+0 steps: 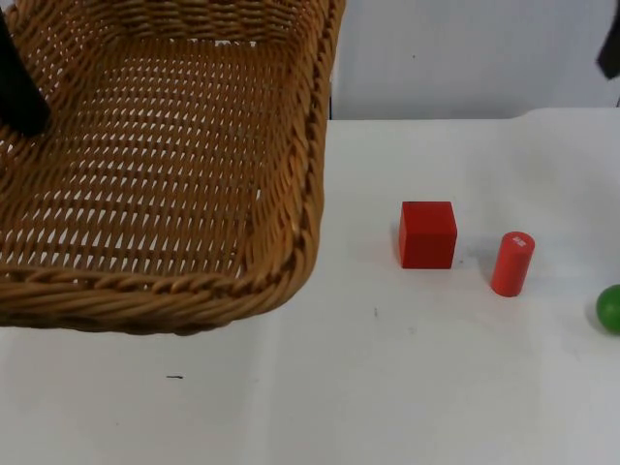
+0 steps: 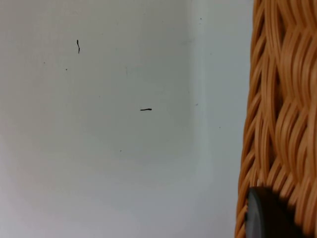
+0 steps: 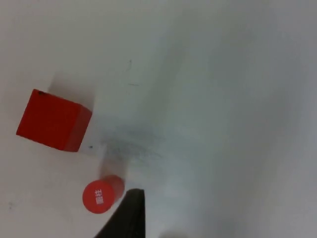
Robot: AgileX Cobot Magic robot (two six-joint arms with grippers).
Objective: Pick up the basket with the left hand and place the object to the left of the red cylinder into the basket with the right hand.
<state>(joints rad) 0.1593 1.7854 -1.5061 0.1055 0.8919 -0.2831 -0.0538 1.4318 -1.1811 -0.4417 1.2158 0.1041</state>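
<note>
The woven wicker basket (image 1: pixel 165 291) hangs lifted over the table's left side, tilted toward the top camera and empty. My left gripper (image 1: pixel 19 92) is shut on the basket's far left rim, and the weave (image 2: pixel 282 119) runs beside its fingertip (image 2: pixel 270 218) in the left wrist view. A red cube (image 1: pixel 427 234) sits on the table just left of the upright red cylinder (image 1: pixel 511 263). My right gripper (image 3: pixel 130 215) hovers high above the table beside the cylinder (image 3: pixel 101 194), with the cube (image 3: pixel 53 120) a little further off.
A green round object (image 1: pixel 610 308) lies at the table's right edge. The white table (image 1: pixel 387 387) carries small dark marks (image 1: pixel 174 377). The grey partition wall (image 1: pixel 465 58) closes the back.
</note>
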